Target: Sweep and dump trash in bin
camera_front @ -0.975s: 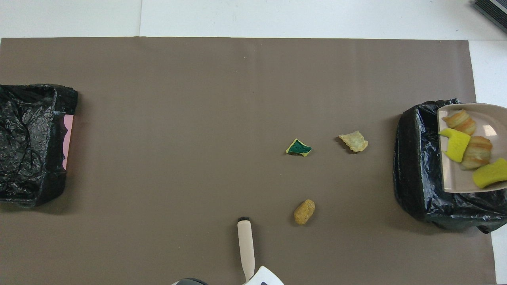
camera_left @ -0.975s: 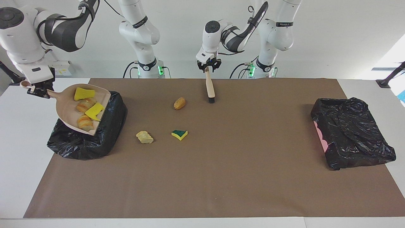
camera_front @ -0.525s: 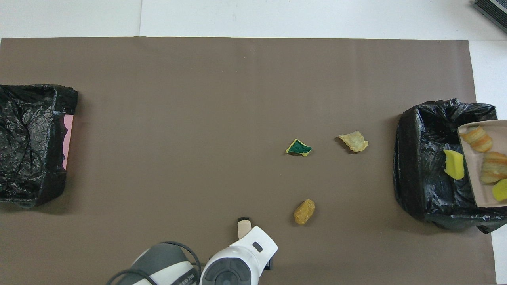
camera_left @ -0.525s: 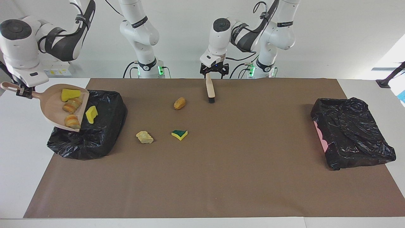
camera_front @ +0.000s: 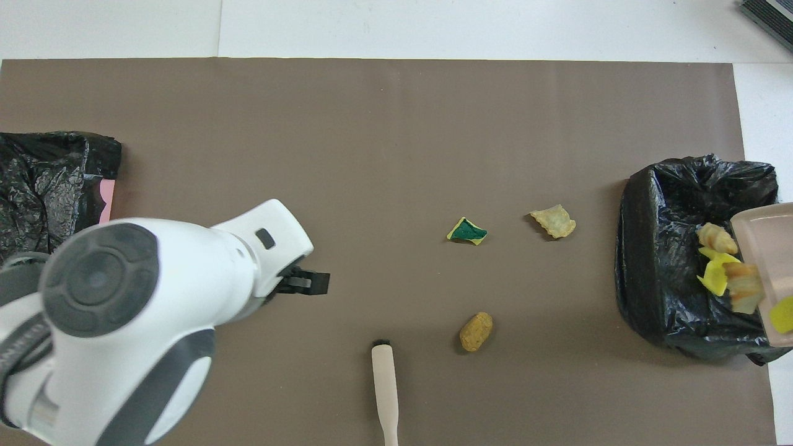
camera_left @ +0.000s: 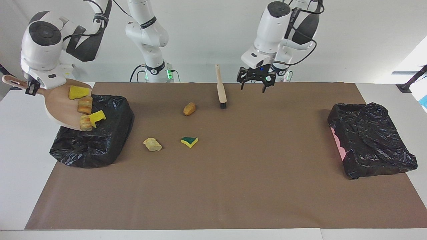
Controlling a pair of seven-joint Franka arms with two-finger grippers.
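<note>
A: Trash first: where does it lie?

B: Four scraps are on the tilted dustpan (camera_left: 58, 105) over the black-bagged bin (camera_left: 96, 140) at the right arm's end of the table: a yellow sponge piece (camera_left: 78, 92) high on the pan, a striped tan chunk (camera_left: 85, 105) below it, another yellow sponge piece (camera_left: 96, 116) and a second tan chunk (camera_left: 85, 124) at the pan's lower lip. In the overhead view the pan is cut off by the frame edge, so only part of it shows.

A: And on the mat?

B: A brown bread-like lump (camera_left: 189, 108), a pale tan chunk (camera_left: 152, 144) and a green-and-yellow sponge piece (camera_left: 189, 141) lie apart on the brown mat (camera_left: 213, 186). The lump is nearest the robots.

A: The right gripper?

B: The right gripper (camera_left: 30, 89) is clenched on the dustpan's handle; its fingertips are mostly hidden by the wrist.

A: The left one?

B: The left gripper (camera_left: 254, 86) hangs high over the mat, well in from its edge, jaws spread, grasping nothing. The brush (camera_left: 220, 88) lies on the mat, bristles pointing away from the robots; overhead, its handle end runs out of frame.

A: Anything else?

B: A second black-bagged bin (camera_left: 370, 140) sits at the left arm's end, pink showing at one side. The left arm covers part of it overhead.
</note>
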